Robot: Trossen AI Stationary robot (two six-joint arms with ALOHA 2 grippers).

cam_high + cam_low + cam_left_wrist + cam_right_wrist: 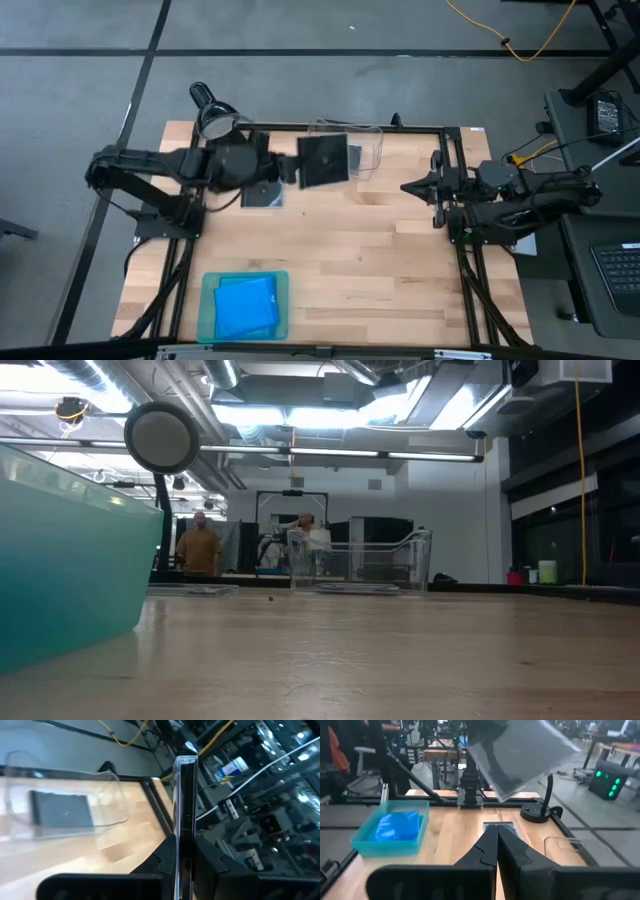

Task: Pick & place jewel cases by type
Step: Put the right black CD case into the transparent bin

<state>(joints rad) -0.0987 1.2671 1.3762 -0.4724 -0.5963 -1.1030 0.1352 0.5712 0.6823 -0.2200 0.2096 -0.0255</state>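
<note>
Tabletop's far edge: left claw (292, 165) pinches grey case (323, 160).

In the left wrist view, the left gripper's (181, 862) dark fingers hide the thin dark grey square case's (184, 805) lower edge.

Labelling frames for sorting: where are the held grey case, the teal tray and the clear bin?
held grey case (323, 161): high view, its flat face.
teal tray (210, 300): high view, left rim.
clear bin (368, 150): high view, right part.
</note>
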